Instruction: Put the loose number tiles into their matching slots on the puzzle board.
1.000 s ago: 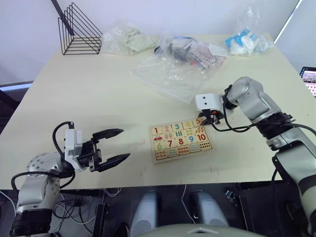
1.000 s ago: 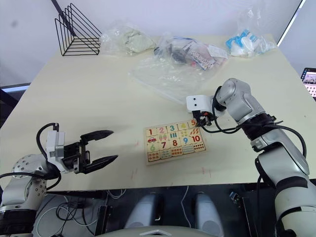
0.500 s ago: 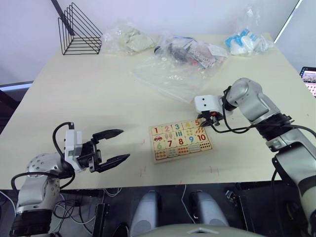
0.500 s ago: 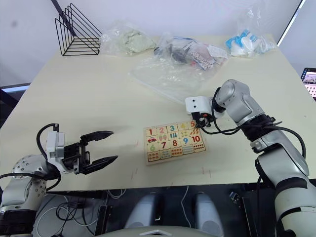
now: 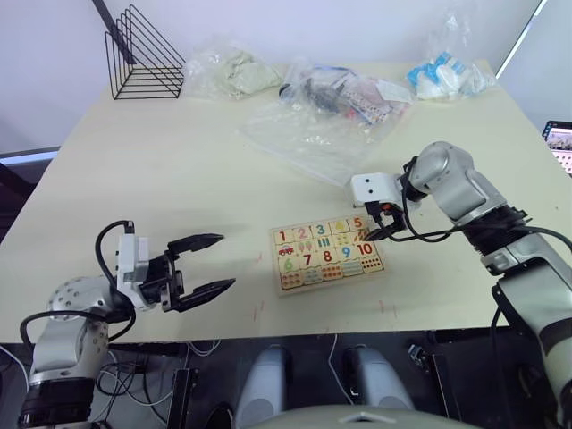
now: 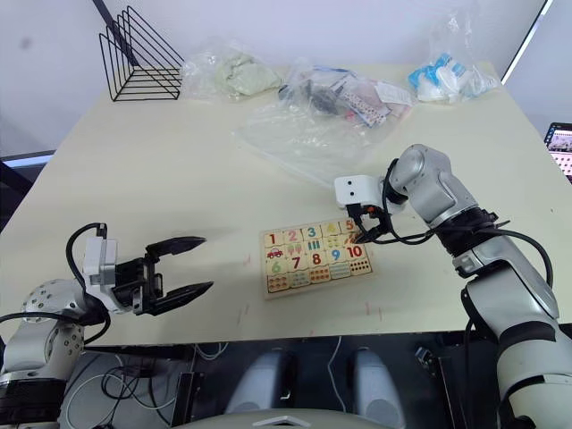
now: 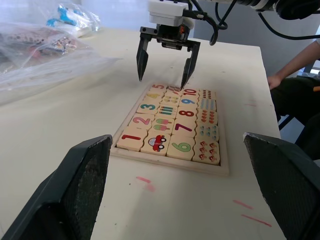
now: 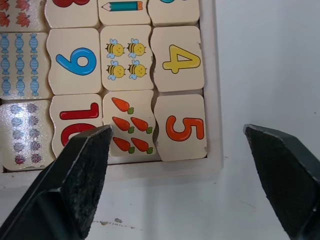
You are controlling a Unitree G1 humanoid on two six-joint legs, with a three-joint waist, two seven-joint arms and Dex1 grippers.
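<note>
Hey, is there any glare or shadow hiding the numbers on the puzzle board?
Right wrist view: flat light-wood puzzle board evenly lit, orange 5 tile readable, no glare. Left eye view: highlights glint on the clear plastic bag.

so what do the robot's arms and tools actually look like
Both arms are silver-grey metal with rounded joints and loose black cables. Each ends in a white boxy wrist block carrying two black tapered fingers: the left tool and the right tool.

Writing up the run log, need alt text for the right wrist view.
Close view down between the open right gripper fingers onto a corner of the puzzle board: the orange 5 tile sits in its corner slot, next to the yellow 4 tile, with carrot and bee picture tiles beside them.
</note>
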